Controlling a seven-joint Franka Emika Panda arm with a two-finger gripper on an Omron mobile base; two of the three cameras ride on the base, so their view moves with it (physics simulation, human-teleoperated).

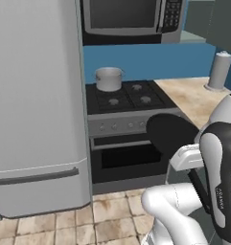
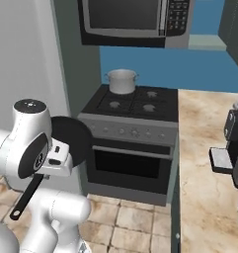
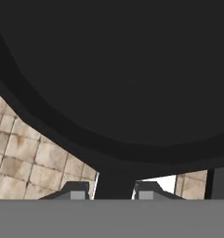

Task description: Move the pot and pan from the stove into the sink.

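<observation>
1. The two-finger gripper (image 3: pixel 112 191) is clenched on the long thin handle of the flat round black frying pan (image 3: pixel 132 69), held in the air in front of the oven, off the black gas stove (image 1: pixel 129 98).
2. The silver-grey cylindrical metal pot (image 1: pixel 109 79) sits on the stove's rear left burner.

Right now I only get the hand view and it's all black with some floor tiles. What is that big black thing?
Observer: It's the pan, held off the stove, out in front of the oven door, over the floor.
Operator: Are we really holding it?
Observer: Yes. The gripper is shut on its handle, which hangs down toward the floor in the right base view.
Operator: Where's the pot?
Observer: The pot sits on the stove's back left burner, against the blue wall.
</observation>
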